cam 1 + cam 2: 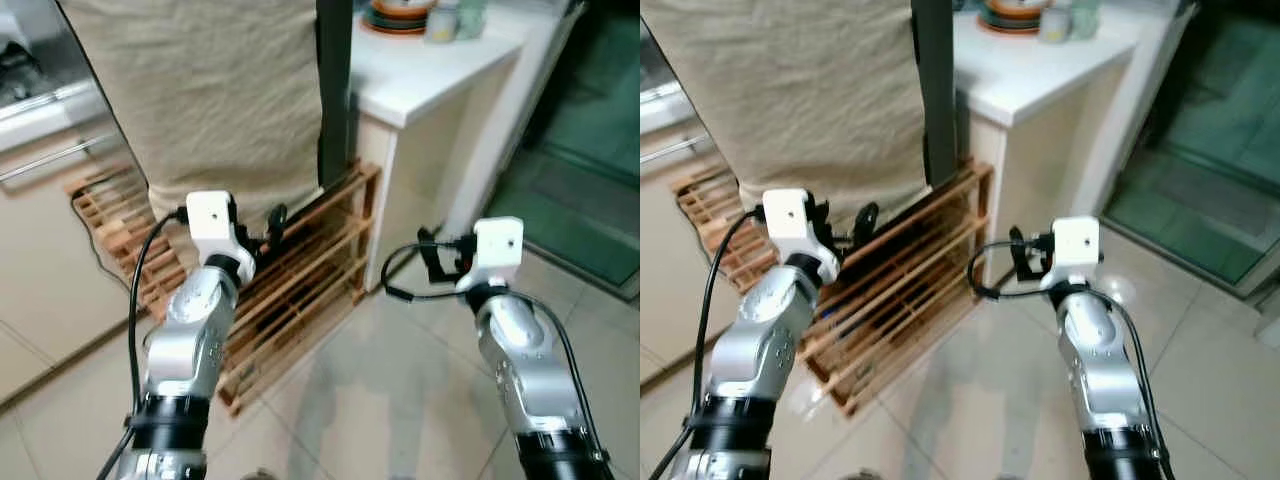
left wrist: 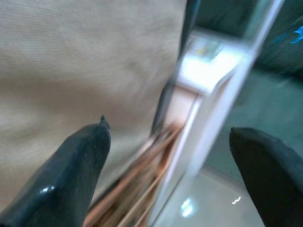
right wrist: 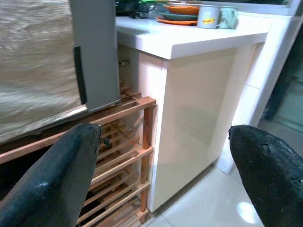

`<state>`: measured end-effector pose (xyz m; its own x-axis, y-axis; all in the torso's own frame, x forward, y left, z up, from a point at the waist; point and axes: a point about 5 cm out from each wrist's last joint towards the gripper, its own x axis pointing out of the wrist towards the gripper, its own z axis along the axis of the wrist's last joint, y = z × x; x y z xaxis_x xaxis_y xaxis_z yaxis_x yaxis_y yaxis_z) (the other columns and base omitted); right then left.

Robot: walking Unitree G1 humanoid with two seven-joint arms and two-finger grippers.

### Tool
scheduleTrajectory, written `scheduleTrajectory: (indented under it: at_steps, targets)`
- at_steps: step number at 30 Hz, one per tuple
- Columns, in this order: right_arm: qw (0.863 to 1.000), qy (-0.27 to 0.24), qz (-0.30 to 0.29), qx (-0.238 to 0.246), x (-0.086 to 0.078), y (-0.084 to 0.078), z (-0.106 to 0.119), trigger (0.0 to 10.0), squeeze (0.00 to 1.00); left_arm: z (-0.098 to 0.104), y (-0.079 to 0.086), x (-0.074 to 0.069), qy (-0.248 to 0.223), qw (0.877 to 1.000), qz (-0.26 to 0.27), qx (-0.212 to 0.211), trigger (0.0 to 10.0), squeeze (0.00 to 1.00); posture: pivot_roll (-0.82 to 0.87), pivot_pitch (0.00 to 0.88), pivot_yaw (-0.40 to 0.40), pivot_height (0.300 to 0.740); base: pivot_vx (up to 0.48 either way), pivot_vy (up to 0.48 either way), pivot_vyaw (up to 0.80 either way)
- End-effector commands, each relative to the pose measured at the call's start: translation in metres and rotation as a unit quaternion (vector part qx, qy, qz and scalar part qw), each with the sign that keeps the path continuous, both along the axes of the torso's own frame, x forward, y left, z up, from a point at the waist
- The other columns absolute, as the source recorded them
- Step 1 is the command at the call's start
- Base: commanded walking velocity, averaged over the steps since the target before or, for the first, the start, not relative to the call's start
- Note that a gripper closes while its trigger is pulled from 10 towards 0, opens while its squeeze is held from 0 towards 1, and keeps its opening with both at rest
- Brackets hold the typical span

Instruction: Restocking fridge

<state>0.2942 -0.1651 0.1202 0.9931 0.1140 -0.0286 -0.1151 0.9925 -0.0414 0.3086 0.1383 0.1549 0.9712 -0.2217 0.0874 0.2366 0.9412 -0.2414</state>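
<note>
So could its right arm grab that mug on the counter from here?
Probably not yet. The mug sits far back on the counter, well above the open right gripper; nothing blocks the way.

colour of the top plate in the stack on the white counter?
Orange: the top plate sits on a darker one on the counter. Right wrist view shows it best.

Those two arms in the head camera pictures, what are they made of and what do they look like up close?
Both arms are shiny silver metal with rounded segments and black collars near the bottom. Each wrist carries a white boxy block. A black cable loops alongside the left arm and another curls beside the right arm. Each tool, left and right, has two long, dark, rounded fingers.
</note>
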Motion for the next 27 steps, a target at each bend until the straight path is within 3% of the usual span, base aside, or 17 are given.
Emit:
scheduleTrajectory:
  at_steps: [1,10,17,20,23,24,27]
  targets:
    - [1.0,-0.012,0.013,0.008,0.0,0.007,0.005,10.0,0.0,0.002,0.003,-0.01,-0.003,1.0,-0.013,-0.006,10.0,0.0,-0.03,0.0,0.053,0.74,0.0,0.42,-0.74]
    - [1.0,-0.003,0.027,0.01,0.001,0.012,0.001,10.0,0.0,0.017,-0.006,-0.028,-0.045,0.996,-0.078,0.021,10.0,0.0,-0.01,0.0,0.041,0.74,0.0,0.42,-0.74]
    - [0.999,-0.001,0.044,0.006,0.002,0.017,0.001,10.0,0.0,0.023,-0.005,-0.032,-0.066,0.994,-0.075,0.033,10.0,0.0,-0.01,0.0,0.044,0.74,0.0,0.421,-0.73]
    - [0.999,-0.008,0.04,0.004,0.0,0.014,0.001,10.0,0.0,0.045,-0.005,-0.033,-0.106,0.992,-0.067,0.033,10.0,0.0,-0.02,0.0,0.043,0.74,0.0,0.0,0.0]
    - [0.999,-0.011,0.039,0.006,0.0,0.011,0.003,10.0,0.0,0.054,-0.003,-0.032,-0.114,0.991,-0.067,0.024,10.0,0.0,-0.02,0.0,0.041,0.74,0.0,0.0,0.0]
    - [0.999,-0.011,0.039,0.004,0.001,0.01,0.003,10.0,0.0,0.059,-0.001,-0.034,-0.112,0.992,-0.065,-0.001,10.0,0.0,-0.02,0.0,0.037,0.74,0.0,0.0,0.0]
    - [0.999,-0.011,0.04,0.003,0.001,0.008,0.004,10.0,0.0,0.064,-0.001,-0.038,-0.122,0.99,-0.071,0.009,10.0,0.0,-0.01,0.0,0.033,0.74,0.0,0.0,0.0]
